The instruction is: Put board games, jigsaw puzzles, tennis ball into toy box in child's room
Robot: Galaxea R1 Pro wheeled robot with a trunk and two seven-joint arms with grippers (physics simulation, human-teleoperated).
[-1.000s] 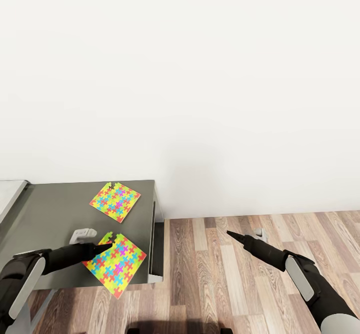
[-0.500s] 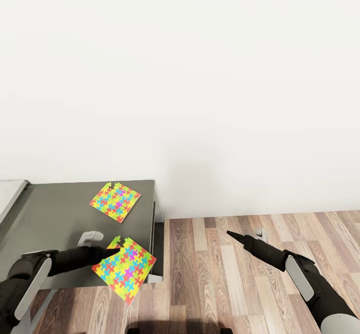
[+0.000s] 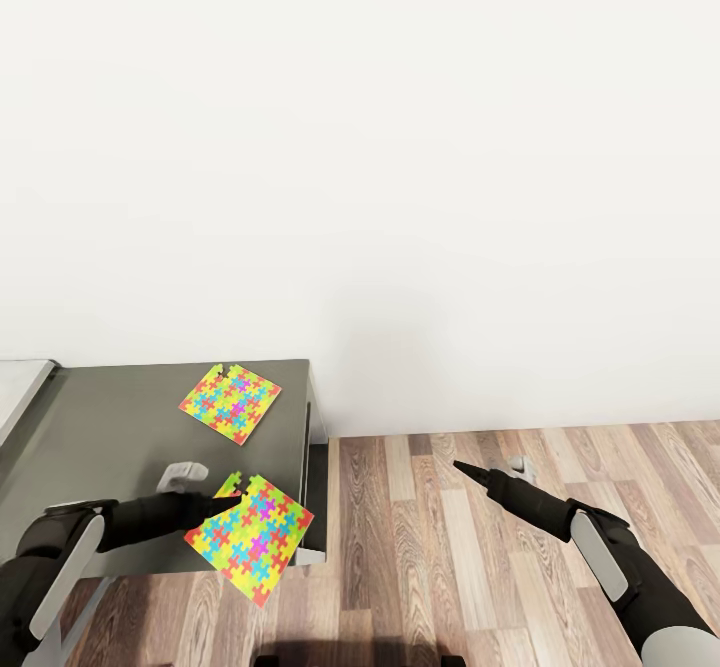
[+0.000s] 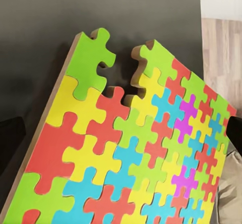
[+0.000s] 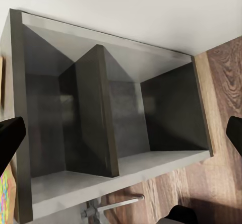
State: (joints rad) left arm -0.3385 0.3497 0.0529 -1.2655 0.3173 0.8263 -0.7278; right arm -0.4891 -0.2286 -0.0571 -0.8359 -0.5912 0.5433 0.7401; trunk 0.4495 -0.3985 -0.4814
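Puzzle number one point(image 3: 249, 540) is in our left end effector point(image 3: 228, 492), pinched at its notched edge and lifted at a tilt, and it overhangs the front corner of the dark grey surface point(image 3: 100, 427), partly out over the wood floor point(image 3: 450, 567). In the left wrist view we see that puzzle point(image 4: 128, 148) up close: bright interlocking pieces in yellow, green, red, blue and pink, its cardboard edge raised off the dark top, with a dark fingertip point(image 4: 10, 136) beside one edge and another at the opposite edge.

The second jigsaw puzzle point(image 3: 230, 402) lies flat on the same surface, behind the held one and nearer the white wall point(image 3: 400, 147), well apart from it.

Our right end effector point(image 3: 463, 469) hangs over the floor, off to the side of the surface's end, its fingers coming to a thin point in the head view; in the right wrist view the two dark tips point(image 5: 10, 138) sit wide apart with nothing between them, so we call it spread. That wrist view looks into the surface's open end, a dark grey shelf unit point(image 5: 108, 118) split by a level shelf.
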